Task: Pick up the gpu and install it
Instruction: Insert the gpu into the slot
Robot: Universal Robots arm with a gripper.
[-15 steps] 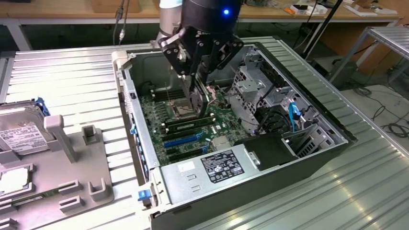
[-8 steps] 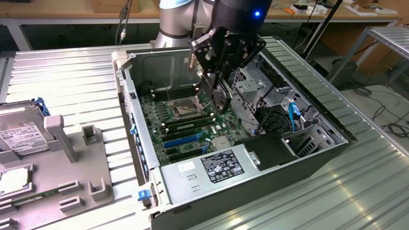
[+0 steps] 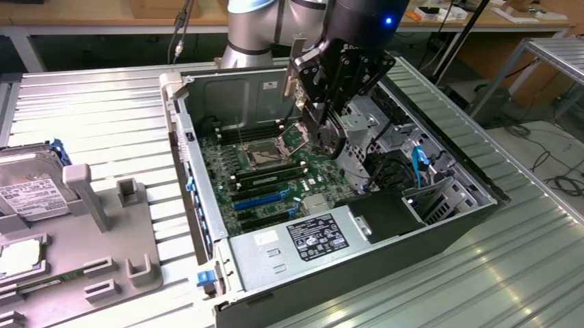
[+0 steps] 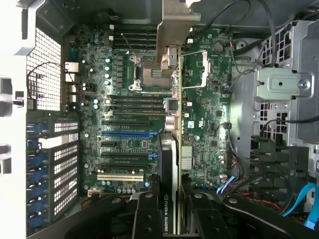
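On the ribbed metal counter [image 3: 100,109], from the exterior view's left: grey tray [image 3: 100,273] bearing a hard drive [image 3: 27,188], open computer case [image 3: 196,205], cable-strewn floor [image 3: 548,160] beyond; inside the case, hand [image 3: 324,130] clamped on the gpu [image 4: 169,149], upright on edge over the motherboard [image 3: 223,164], green card, black cooler [image 4: 166,174], silver bracket [image 4: 174,25].

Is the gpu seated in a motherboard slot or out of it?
Out. The gpu, clamped edge-on in the jaws of the gripper, hangs above the motherboard, clear of its slots.
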